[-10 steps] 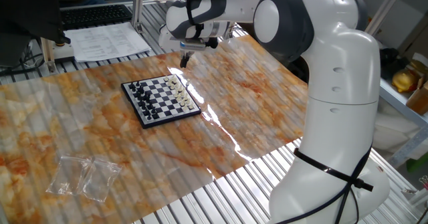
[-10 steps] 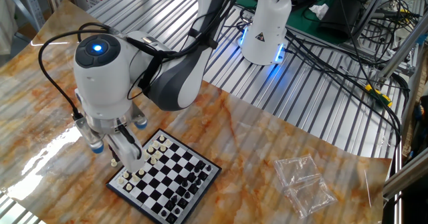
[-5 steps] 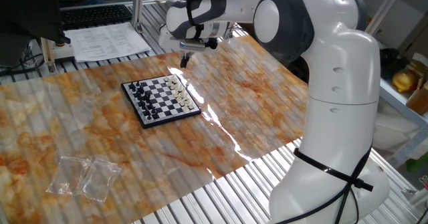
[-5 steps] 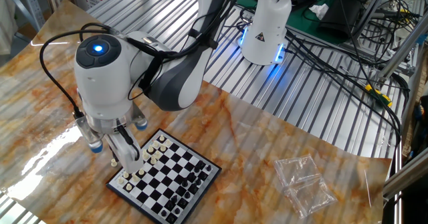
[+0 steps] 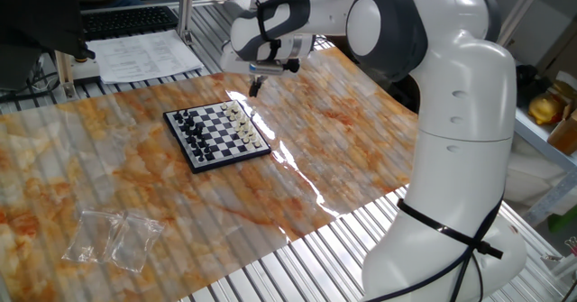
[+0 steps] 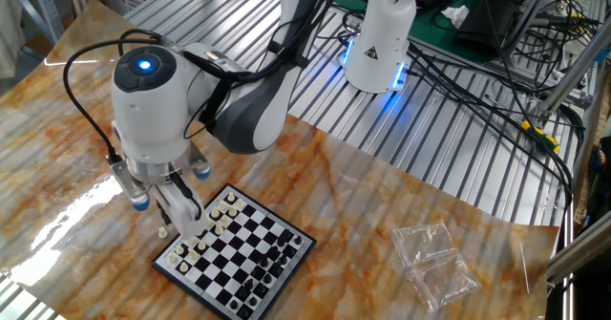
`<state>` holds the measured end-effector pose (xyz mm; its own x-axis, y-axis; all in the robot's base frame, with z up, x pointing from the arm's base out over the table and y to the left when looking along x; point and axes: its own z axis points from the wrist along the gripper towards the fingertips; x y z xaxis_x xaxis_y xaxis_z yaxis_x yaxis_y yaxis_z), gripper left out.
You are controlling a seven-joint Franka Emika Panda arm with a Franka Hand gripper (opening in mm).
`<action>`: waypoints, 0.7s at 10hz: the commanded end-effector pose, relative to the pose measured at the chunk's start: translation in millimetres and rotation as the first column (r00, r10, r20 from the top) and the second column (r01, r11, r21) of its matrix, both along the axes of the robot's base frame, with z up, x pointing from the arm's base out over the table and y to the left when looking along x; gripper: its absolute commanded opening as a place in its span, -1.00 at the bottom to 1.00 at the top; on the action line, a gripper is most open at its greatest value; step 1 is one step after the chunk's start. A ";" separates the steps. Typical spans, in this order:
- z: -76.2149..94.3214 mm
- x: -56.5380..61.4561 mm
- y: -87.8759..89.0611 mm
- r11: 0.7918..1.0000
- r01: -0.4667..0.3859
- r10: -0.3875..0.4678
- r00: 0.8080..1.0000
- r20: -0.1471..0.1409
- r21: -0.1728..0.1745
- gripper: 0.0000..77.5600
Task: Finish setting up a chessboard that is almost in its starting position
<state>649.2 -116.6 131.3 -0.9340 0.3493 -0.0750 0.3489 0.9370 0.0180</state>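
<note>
Item: table (image 5: 108, 176), marbled orange-and-cream sheet, glossy, laid over a ribbed metal bench.

Left, near edge: two clear plastic bags (image 5: 113, 239), empty as far as can be seen, well apart from the board.

Left, far edge: printed papers (image 5: 144, 54) and a dark keyboard (image 5: 126, 21) beyond the sheet.

Centre: the chessboard (image 5: 216, 135), small, dark-framed, flat on the table. Black pieces (image 5: 187, 122) stand along the edge away from the arm, cream pieces (image 5: 239, 117) along the edge nearer the gripper. Most pieces appear to sit in their rows; one cream piece stands on the table just off the board's edge. Judgement: setup nearly complete, one or a few placements remaining.

Centre, above: gripper (image 5: 255, 86), raised over the table just beyond the board's cream side, pointing down. In the other fixed view the gripper (image 6: 164, 230) hangs beside the cream corner with a small pale piece on the table below its tip. Fingers close together; whether they pinch anything cannot be told.

Right: white arm body (image 5: 451, 140). Shelving with yellow items (image 5: 545, 104). In the other fixed view, cables (image 6: 496, 62) lie across the ribbed metal.
</note>
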 end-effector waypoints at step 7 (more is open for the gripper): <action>-26.0 2.7 -15.7 1.000 -0.008 0.008 1.000 0.024 0.010 -0.97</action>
<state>648.7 -130.4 109.1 -0.9371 0.3393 -0.0823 0.3378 0.9407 0.0324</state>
